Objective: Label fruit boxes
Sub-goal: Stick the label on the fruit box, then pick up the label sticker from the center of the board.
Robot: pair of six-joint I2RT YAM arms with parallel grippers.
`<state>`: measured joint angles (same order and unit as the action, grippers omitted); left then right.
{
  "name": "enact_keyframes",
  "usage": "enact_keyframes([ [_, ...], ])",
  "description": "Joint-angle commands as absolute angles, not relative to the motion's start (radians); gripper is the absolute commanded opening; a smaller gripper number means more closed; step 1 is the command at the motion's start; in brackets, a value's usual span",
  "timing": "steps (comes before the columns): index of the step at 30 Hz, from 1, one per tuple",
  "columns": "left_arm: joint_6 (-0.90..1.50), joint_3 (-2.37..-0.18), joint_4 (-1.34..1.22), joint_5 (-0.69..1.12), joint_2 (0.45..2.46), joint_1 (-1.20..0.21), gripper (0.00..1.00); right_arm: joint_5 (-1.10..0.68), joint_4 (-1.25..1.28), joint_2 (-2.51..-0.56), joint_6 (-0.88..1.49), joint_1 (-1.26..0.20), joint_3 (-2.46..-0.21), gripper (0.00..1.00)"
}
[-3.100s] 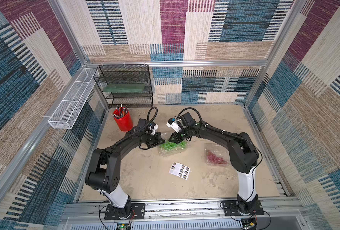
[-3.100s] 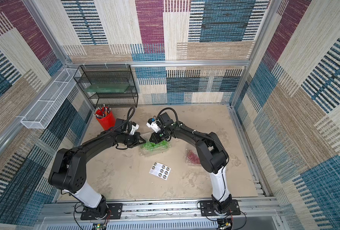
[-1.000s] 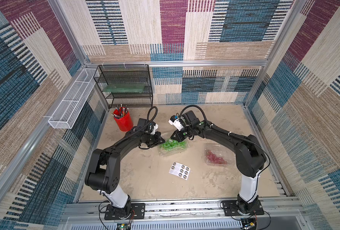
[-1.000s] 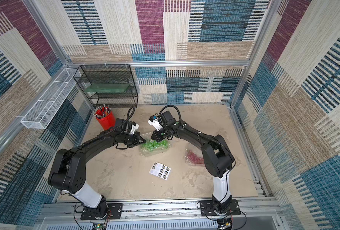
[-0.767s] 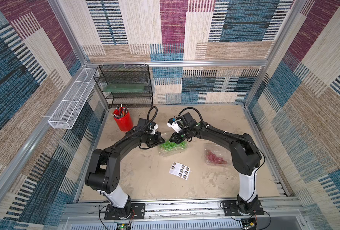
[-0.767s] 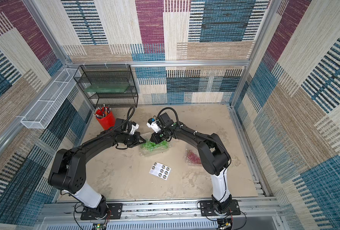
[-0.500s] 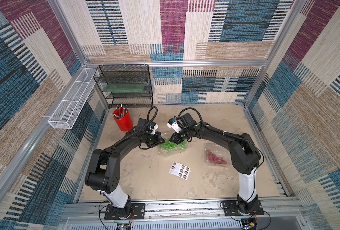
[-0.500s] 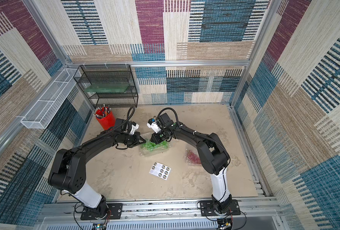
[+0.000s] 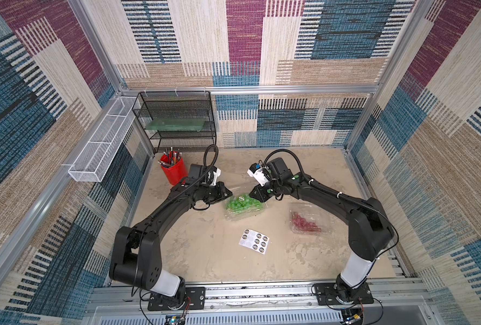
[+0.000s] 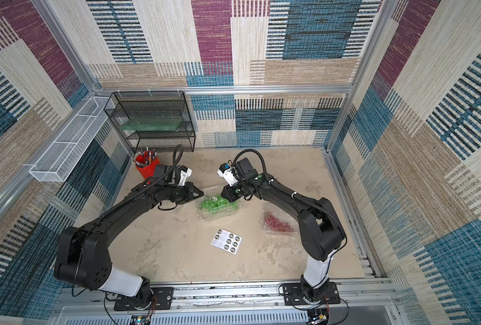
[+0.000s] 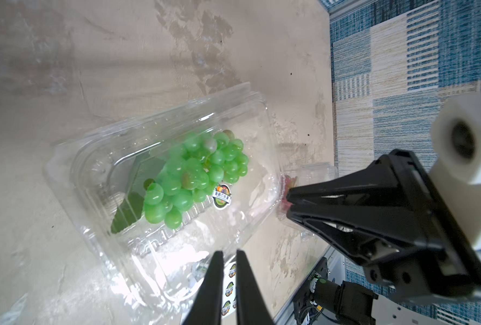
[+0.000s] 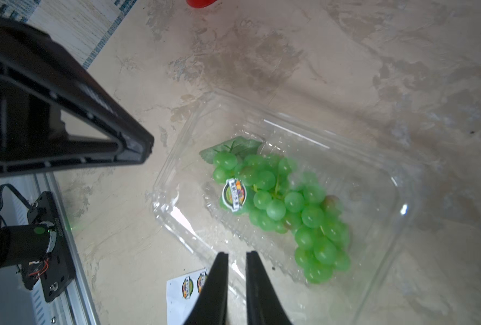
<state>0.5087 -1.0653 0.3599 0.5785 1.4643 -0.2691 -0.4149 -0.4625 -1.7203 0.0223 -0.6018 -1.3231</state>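
**No wording legible on any label**

One round label (image 12: 233, 194) sits on the clear lid of the green grape box (image 12: 374, 174), ahead of the jaws of the right gripper (image 12: 237, 254) and slightly to one side. It shows a coloured fruit picture crossed by a white band of print, too small and blurred to read. The sticker sheet (image 12: 187, 287), seen just left of those jaws, carries matching round labels, equally unreadable.

Both top views give us the whole beige table (image 9: 202, 247) from high above, while both wrist cameras closely share the clear plastic clamshell of green grapes (image 11: 160, 157).
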Motion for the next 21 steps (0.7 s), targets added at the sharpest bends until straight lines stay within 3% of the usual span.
enact_keyframes([
  [1,0.473,-1.026,0.366,0.522,1.38,-0.278,0.3,-0.426,-0.39,-1.621,0.073,-0.615,-1.211,0.25],
  [7,0.479,-0.891,0.326,0.495,1.22,-0.301,0.39,-0.493,-0.31,-1.47,0.148,-0.635,-0.972,0.36],
  [11,0.514,-0.752,0.277,0.446,1.089,-0.313,0.44,-0.483,-0.315,-1.487,0.16,-0.663,-0.894,0.49],
  [21,0.556,-0.597,0.258,0.393,0.937,-0.313,0.46,-0.465,-0.222,-1.611,0.166,-0.698,-0.845,0.51],
])
